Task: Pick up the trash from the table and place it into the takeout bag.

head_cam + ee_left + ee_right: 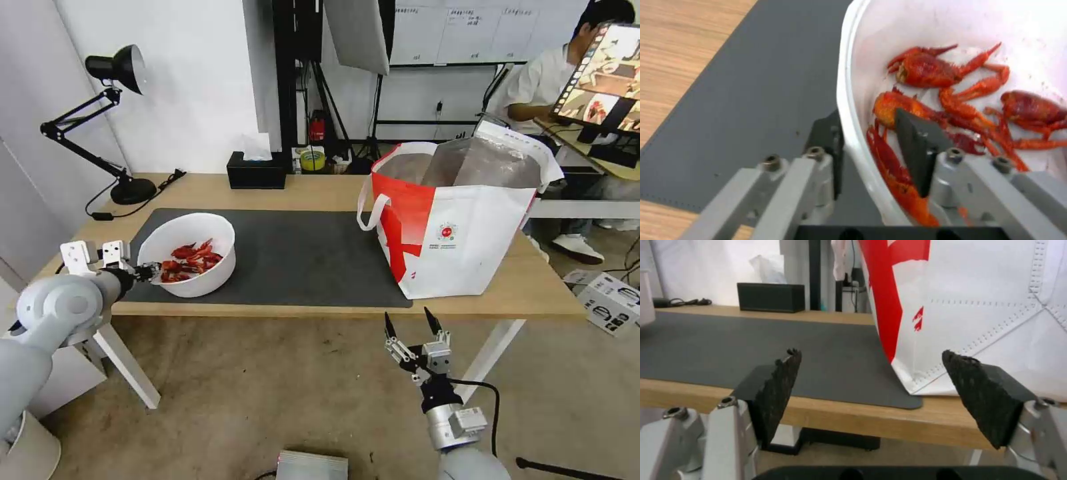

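Observation:
A white bowl (200, 283) of red crayfish shells (190, 261) stands on the dark grey mat (300, 260) at the left of the table (300, 190). My left gripper (152, 271) is at its near left rim. In the left wrist view, the gripper (867, 113) is closing and straddles the bowl's rim (849, 100): one finger is outside the wall, the other inside over the shells (929, 70). The takeout bag (460, 247) stands open on the right of the table. My right gripper (408, 317) is held open in front of the table's front edge, facing the bag (987, 306).
A black tissue box (255, 170) sits at the table's back edge, with a black desk lamp (113, 120) at the back left corner. A tape roll (311, 160) lies behind the table, to the right of the tissue box. Bare mat stretches between the bowl and the bag.

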You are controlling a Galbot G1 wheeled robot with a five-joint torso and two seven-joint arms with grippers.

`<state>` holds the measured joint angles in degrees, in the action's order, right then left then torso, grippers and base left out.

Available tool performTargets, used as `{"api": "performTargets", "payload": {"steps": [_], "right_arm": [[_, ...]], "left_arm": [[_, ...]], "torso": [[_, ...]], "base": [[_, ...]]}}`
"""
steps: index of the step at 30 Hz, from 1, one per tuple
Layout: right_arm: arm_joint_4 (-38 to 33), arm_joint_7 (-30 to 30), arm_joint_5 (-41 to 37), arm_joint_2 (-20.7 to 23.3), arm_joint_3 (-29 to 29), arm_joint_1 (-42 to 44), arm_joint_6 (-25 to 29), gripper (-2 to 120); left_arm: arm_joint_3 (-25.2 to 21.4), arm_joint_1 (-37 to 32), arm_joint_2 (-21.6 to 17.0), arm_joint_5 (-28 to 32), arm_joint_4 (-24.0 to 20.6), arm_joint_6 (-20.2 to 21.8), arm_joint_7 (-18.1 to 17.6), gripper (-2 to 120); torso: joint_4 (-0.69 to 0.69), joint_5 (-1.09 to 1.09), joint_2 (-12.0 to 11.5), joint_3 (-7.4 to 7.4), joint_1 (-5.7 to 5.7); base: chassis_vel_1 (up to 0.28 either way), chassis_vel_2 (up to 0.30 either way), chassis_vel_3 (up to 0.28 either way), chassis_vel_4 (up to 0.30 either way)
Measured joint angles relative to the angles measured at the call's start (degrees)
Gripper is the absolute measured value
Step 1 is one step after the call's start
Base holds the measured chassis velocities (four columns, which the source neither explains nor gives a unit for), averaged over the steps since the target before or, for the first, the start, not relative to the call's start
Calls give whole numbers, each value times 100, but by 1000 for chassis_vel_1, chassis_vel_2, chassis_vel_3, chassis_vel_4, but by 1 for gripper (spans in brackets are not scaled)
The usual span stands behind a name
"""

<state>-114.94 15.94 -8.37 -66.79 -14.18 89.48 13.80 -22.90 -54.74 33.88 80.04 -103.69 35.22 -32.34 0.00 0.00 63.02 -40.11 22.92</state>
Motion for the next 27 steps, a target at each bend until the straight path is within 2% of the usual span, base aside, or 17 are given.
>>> {"api": "performTargets", "payload": {"steps": [2,4,6,8,18,23,27], "right_arm": [[8,3,0,-2,1,-1,2,80],[9,3,0,-2,2,-3,2,80],[15,5,1,-3,4,-10,3,78],[17,5,1,-3,6,-12,2,78],[18,9,3,-2,18,-21,3,78],[-2,11,2,5,26,-22,2,75],[-19,11,1,11,33,-24,-6,75]], "left_arm": [[32,21,-15,0,2,0,1,17],[41,25,-16,1,3,0,1,14],[57,30,-26,2,3,0,19,2],[60,33,-33,2,1,0,20,0],[-47,78,-57,45,-98,3,-9,0],[-126,452,-125,532,-279,33,-167,0],[51,977,-223,1123,-391,52,-426,0]], "torso": [[0,0,0,0,0],[0,0,0,0,0],[0,0,0,0,0],[0,0,0,0,0],[1,0,0,0,-1],[0,0,0,0,-1],[1,0,0,0,-1]], "base": [[0,0,0,0],[0,0,0,0],[0,0,0,0],[0,0,0,0],[0,0,0,0],[0,0,0,0],[0,0,0,0]]}}
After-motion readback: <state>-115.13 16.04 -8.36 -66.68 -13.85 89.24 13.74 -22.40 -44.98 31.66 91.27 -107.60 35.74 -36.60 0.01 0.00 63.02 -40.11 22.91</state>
